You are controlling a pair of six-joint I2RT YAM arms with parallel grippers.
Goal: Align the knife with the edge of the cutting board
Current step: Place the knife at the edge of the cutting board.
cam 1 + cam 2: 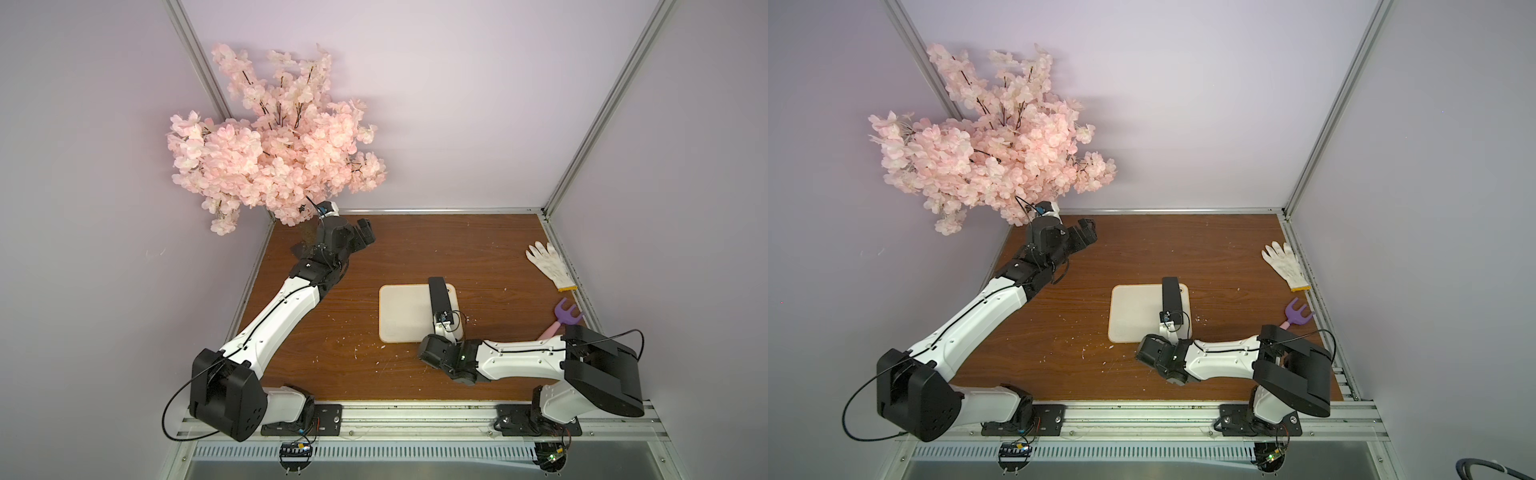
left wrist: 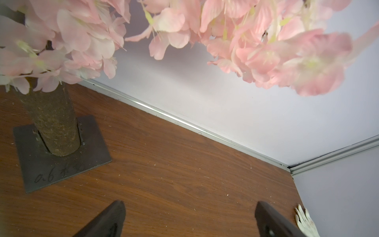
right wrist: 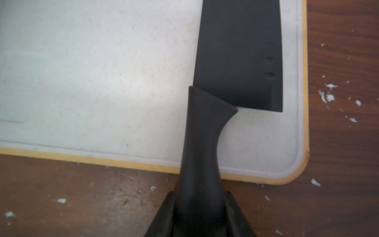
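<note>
Knife (image 3: 239, 51) lies on the cutting board (image 3: 92, 82), near-parallel to its side rim, handle clenched in the right gripper (image 3: 198, 213); alignment looks nearly done, and a gentle shift of the knife seems due next.

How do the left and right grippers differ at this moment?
The left gripper is open and empty; the right gripper is shut on the knife handle. The left is by the tree, far from the board; the right is at the board's near edge. Both are black.
</note>
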